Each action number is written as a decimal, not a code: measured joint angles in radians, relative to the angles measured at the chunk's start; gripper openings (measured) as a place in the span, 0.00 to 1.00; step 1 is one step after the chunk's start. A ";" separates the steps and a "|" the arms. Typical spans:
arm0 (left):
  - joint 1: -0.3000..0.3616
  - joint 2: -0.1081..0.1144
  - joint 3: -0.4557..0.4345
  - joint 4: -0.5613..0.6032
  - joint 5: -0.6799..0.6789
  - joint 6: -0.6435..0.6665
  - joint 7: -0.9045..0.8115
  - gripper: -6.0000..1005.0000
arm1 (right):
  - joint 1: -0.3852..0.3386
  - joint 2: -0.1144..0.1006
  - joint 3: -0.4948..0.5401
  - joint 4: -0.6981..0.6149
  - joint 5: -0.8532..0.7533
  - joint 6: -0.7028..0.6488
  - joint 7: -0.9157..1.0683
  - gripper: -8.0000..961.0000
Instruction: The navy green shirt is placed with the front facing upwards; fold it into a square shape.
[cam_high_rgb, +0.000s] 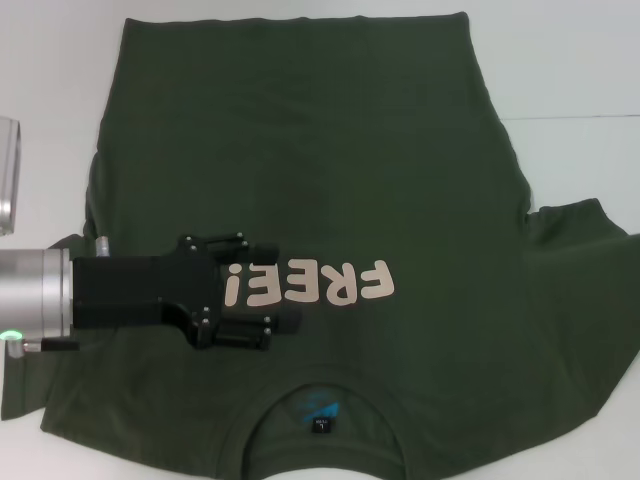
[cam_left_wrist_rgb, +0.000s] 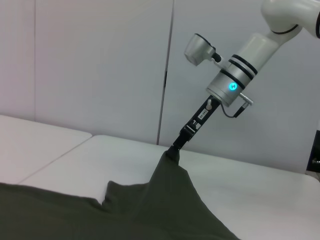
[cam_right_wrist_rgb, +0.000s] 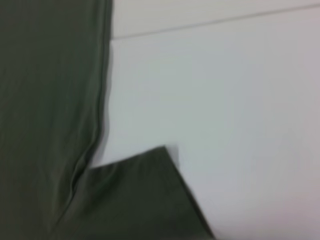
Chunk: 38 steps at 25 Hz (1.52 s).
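Observation:
The navy green shirt (cam_high_rgb: 320, 150) lies flat, front up, on the white table (cam_high_rgb: 580, 70). Its collar and neck label (cam_high_rgb: 320, 422) are nearest me, and the pale "FREE!" lettering (cam_high_rgb: 320, 285) runs across the chest. My left gripper (cam_high_rgb: 275, 288) hovers open over the chest at the lettering's left end, holding nothing. The right gripper is out of the head view. The left wrist view shows the right gripper (cam_left_wrist_rgb: 176, 148) pinched on a sleeve edge, pulling the cloth (cam_left_wrist_rgb: 165, 210) up into a peak. The right wrist view shows the shirt's side seam (cam_right_wrist_rgb: 100, 100) and a sleeve corner (cam_right_wrist_rgb: 140, 195).
A seam in the table (cam_high_rgb: 570, 118) runs across the right side. A silver cylinder of the left arm (cam_high_rgb: 8, 175) sits at the left edge. Pale wall panels (cam_left_wrist_rgb: 100, 65) stand behind the table.

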 joint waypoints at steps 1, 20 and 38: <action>-0.001 0.000 0.000 0.000 -0.005 0.001 0.000 0.87 | 0.003 -0.001 0.000 -0.004 0.000 -0.001 0.000 0.02; 0.000 0.000 0.001 0.007 -0.026 0.009 -0.011 0.87 | 0.165 0.053 -0.129 -0.084 0.085 -0.198 -0.003 0.02; 0.010 0.002 -0.005 0.009 -0.026 0.009 -0.012 0.87 | 0.262 0.157 -0.435 -0.026 0.078 -0.101 0.011 0.03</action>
